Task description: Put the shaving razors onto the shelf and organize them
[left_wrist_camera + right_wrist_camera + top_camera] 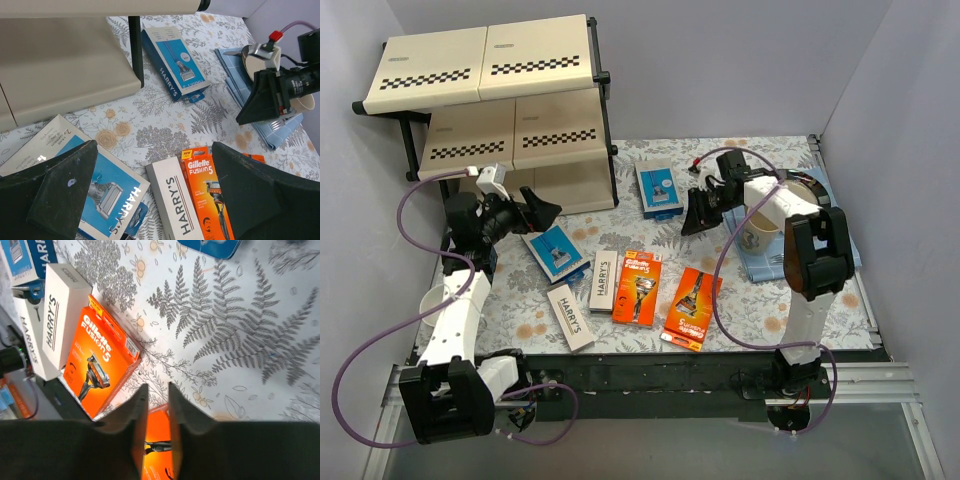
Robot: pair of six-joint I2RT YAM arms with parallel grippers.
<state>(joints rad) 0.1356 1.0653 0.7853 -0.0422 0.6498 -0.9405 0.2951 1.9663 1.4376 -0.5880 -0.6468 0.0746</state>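
The shelf point(485, 65) stands at the back left, its lowest board point(65, 65) close in the left wrist view. Six razor packs lie flat on the fern-print table. One blue Harry's box point(552, 250) point(115, 190) lies just below my open left gripper point(535, 212) point(154, 147), the other point(658, 188) point(172, 57) farther back. Two white Harry's boxes point(603, 283) point(569, 316) and two orange Gillette cards point(642, 287) point(692, 307) lie toward the front. My right gripper point(698, 212) point(158, 386) hovers over the table with its jaws slightly apart and nothing between them, an orange card point(100, 360) below it.
A beige mug point(760, 235) sits on a folded blue cloth point(820, 262) at the right, under the right arm. Grey walls close in the table on the left, back and right. Purple cables loop off both arms.
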